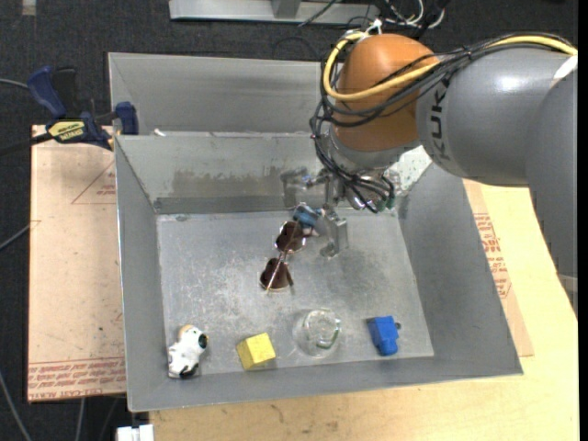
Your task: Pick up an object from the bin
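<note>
- The sunglasses [283,257], with brown lenses, sit about mid-bin and run slantwise. One lens is toward the near left; the other is farther and to the right, just beside the gripper.
- A small blue part is at the far end of the sunglasses, right up against the gripper's metal parts.
- The gripper [320,231] points down into the bin [138,274], at the far right end of the sunglasses. I cannot tell whether it is open or closed, or whether it has hold of the sunglasses.
- Above the gripper is the arm's orange cover [381,90], ringed by yellow and black cables. The grey arm runs off to the right.
- Four things lie in a row along the near wall, well apart from the gripper:
  - a small white and black toy animal [186,350] in the near left corner;
  - a yellow block [256,350] to its right;
  - a clear cup [318,331] next;
  - a blue piece [384,334] farthest right.
</note>
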`<state>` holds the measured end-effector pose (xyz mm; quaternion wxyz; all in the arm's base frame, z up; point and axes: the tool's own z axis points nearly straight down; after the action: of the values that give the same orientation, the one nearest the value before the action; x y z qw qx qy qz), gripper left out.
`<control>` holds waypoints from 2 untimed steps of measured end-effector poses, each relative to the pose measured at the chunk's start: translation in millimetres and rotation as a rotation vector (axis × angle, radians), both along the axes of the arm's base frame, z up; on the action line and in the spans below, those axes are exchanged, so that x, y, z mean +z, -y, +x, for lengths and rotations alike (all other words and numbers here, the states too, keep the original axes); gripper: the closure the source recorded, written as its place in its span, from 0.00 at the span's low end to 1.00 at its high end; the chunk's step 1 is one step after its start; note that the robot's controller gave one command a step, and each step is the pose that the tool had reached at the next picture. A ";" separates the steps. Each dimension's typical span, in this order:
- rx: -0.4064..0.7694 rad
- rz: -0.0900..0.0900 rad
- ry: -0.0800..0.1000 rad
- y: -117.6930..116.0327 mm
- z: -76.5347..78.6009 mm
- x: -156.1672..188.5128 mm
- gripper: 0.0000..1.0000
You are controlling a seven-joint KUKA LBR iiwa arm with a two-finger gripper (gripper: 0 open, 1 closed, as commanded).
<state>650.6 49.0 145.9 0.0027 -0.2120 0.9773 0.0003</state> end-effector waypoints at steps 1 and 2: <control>0.229 -0.001 0.000 -4.8 -5.3 -61.9 0.00; 0.381 -0.001 0.004 -9.5 -3.5 -82.3 1.00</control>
<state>647.1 58.4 63.6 0.0045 -0.3932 0.9194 -0.0003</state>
